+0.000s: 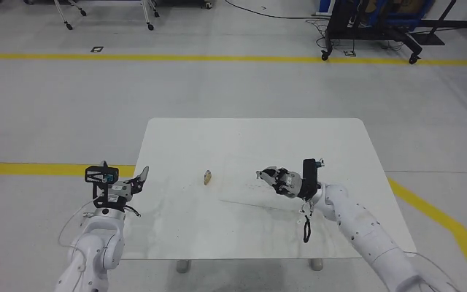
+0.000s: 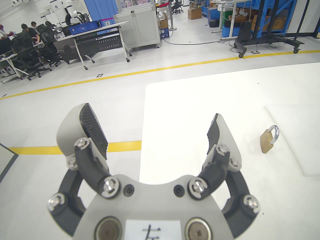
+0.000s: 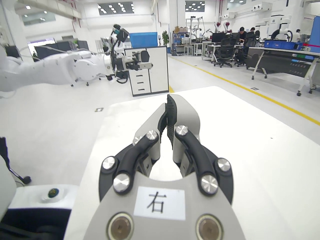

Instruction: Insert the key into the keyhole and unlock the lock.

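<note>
Closest to the left wrist camera, the left gripper (image 2: pixel 151 116) is hanging at the left edge of the white table (image 2: pixel 200 101). Its ribbed fingers (image 2: pixel 93 128) are standing wide apart and gripping nothing. One finger is sitting over the grey floor (image 2: pixel 62 101), the other over the edge of the table. Ahead of that second finger and off to its outer side, a brass padlock (image 2: pixel 268 139) is lying flat on the table. The silver shackle end is lying farther from the gripper, and the lock is resting well apart from both fingers.

Seen from above, the padlock is lying between the two grippers and touching neither. The right gripper (image 1: pixel 261 174) is hovering well above the middle of the table, its tips pointing toward the padlock but staying well apart from it.

In the right wrist view, the right gripper's fingers are pressing together, black pads meeting only near the tips. Whether anything thin is caught between them cannot be told. Beyond their tips, the left arm (image 3: pixel 75 66) is showing past the table's far edge.
</note>
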Robot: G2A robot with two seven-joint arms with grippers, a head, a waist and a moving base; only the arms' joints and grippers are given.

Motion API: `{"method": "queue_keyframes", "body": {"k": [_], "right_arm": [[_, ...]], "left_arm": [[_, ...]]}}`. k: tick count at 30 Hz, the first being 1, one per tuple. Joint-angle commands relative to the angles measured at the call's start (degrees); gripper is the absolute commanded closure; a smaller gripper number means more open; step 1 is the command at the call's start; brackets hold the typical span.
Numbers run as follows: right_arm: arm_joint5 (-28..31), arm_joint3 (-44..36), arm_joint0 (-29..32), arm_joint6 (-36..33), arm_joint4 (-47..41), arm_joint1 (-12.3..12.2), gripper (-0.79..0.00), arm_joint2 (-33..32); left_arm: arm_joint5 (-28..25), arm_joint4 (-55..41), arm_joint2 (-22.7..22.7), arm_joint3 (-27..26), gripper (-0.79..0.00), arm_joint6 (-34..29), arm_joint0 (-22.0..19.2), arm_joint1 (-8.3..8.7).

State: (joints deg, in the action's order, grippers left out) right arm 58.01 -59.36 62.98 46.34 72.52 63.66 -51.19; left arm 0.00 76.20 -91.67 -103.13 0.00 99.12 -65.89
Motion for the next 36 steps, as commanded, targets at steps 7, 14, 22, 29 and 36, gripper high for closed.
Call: {"method": "queue_keyframes", "body": {"k": [7,14,22,29,36], "right_arm": [[-0.01,-0.81,-5.5,-0.83,-17.89,-2.39,0.0,16.43],[-0.01,-1.13,-6.18,-1.16,-19.41,-2.86,0.0,17.99],[-0.01,-1.13,-6.18,-1.16,-19.41,-2.86,0.0,17.99],[-0.01,-1.13,-6.18,-1.16,-19.41,-2.86,0.0,17.99],[-0.01,-1.13,-6.18,-1.16,-19.41,-2.86,0.0,17.99]], "left_arm": [[0.0,0.0,0.0,0.0,-0.785,0.0,0.0,0.0],[0.34,0.45,-0.02,0.08,-0.785,0.25,-0.12,-0.01],[-31.4,-22.28,4.66,2.11,-0.785,-4.59,-6.27,0.25],[-49.67,-54.69,15.42,13.15,-0.785,-30.01,-20.98,0.7],[-50.45,-77.78,24.73,22.99,-0.785,-50.05,-33.36,0.9]]}}
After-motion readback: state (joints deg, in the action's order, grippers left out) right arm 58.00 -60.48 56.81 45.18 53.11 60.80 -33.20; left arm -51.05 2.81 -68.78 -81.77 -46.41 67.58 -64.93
